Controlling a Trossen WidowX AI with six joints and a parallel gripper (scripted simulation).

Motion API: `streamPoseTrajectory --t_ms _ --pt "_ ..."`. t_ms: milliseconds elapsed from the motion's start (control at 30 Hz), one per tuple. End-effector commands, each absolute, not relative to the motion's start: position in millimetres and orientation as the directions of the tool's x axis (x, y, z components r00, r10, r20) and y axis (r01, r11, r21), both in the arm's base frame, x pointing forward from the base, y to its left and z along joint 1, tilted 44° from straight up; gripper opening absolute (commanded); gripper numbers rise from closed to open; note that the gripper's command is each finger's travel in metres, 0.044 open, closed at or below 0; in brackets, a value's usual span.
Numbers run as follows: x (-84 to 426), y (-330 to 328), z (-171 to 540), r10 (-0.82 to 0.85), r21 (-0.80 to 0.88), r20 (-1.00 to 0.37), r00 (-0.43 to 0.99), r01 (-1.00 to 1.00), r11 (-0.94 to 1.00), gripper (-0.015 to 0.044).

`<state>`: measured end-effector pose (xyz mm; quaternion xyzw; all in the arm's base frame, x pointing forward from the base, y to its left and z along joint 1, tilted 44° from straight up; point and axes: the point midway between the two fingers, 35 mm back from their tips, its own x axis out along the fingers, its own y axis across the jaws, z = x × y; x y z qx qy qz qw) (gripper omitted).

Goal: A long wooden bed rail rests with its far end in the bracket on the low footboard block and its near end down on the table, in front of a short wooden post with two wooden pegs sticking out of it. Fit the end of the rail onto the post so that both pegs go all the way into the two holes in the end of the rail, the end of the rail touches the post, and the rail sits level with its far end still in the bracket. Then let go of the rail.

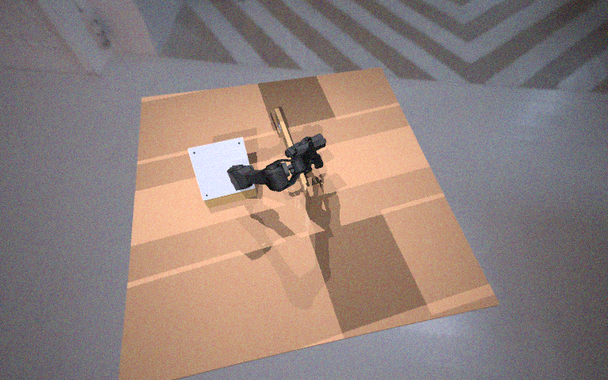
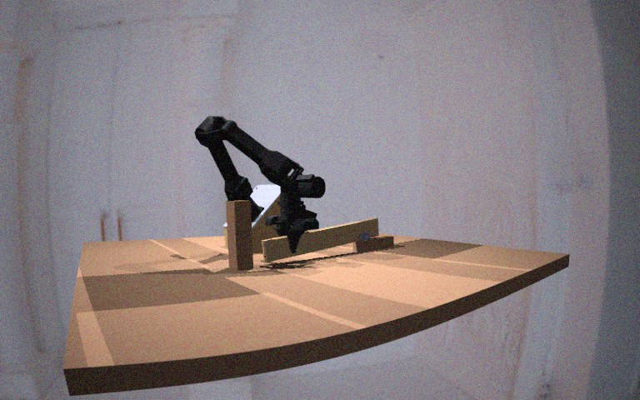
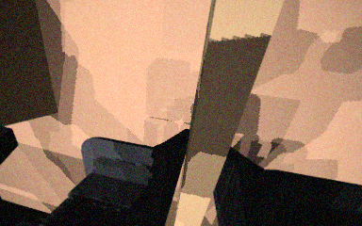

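Post (image 2: pixel 240 236) just beside near end of rail (image 2: pixel 330 232) (image 1: pixel 283 127) (image 3: pixel 226 94), apart.

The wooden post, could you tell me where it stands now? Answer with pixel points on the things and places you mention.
In the exterior view, the post (image 2: pixel 240 236) stands upright left of the rail's (image 2: pixel 330 234) near end, not touching it.

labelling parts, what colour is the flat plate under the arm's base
White plate, clearest from the top.
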<state>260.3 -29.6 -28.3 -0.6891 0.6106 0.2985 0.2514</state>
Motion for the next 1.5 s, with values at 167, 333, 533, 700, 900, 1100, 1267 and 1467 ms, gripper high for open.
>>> streamPoseTrajectory --t_ms 167,333,533,700,900,1100,1267,1467 --pt "261.4 -23.7 -24.6 -0.686 0.015 -0.723 0.081 -0.991 -0.132 0.0000" --pt "261.5 -21.9 -22.8 -0.686 0.014 -0.723 0.081 -0.991 -0.132 0.0000" --pt "261.4 -19.8 -20.6 -0.686 0.014 -0.723 0.081 -0.991 -0.132 0.0000" --pt "261.3 -18.1 -18.8 -0.686 0.014 -0.724 0.081 -0.991 -0.132 0.0000" --pt "261.2 -16.0 -16.7 -0.685 0.014 -0.724 0.081 -0.991 -0.132 0.0000" --pt "260.9 -13.9 -14.5 -0.685 0.014 -0.724 0.081 -0.991 -0.132 0.0000" --pt "260.7 -12.2 -12.7 -0.685 0.014 -0.724 0.081 -0.991 -0.132 0.0000" --pt "260.5 -10.1 -10.5 -0.685 0.014 -0.724 0.081 -0.991 -0.132 0.0000"
